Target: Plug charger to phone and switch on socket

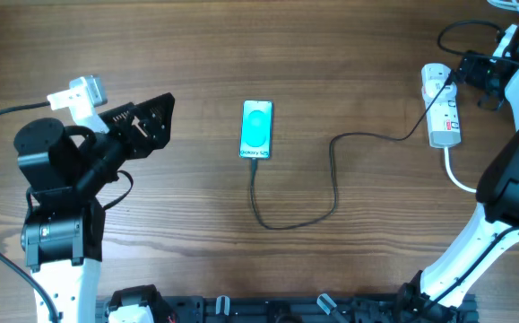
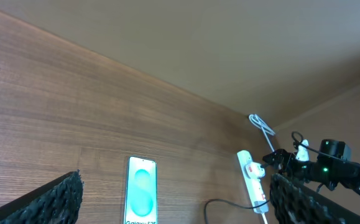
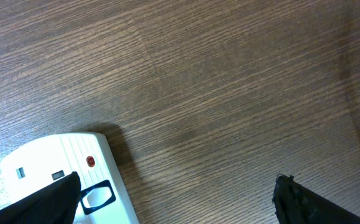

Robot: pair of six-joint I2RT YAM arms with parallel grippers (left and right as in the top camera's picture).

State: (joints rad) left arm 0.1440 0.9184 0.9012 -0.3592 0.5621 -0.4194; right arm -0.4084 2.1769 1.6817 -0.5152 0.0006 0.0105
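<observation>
The phone lies screen up at the table's middle, its turquoise screen lit; it also shows in the left wrist view. The black charger cable runs from the phone's near end, loops, and reaches the far end of the white socket strip at the right. My right gripper is open at the strip's far end, its left finger over the strip beside a red mark. My left gripper is open and empty, well left of the phone.
The strip's white lead curves toward the right arm's base. Another white cable lies at the far right corner. In the left wrist view the strip and the right gripper show beyond the phone.
</observation>
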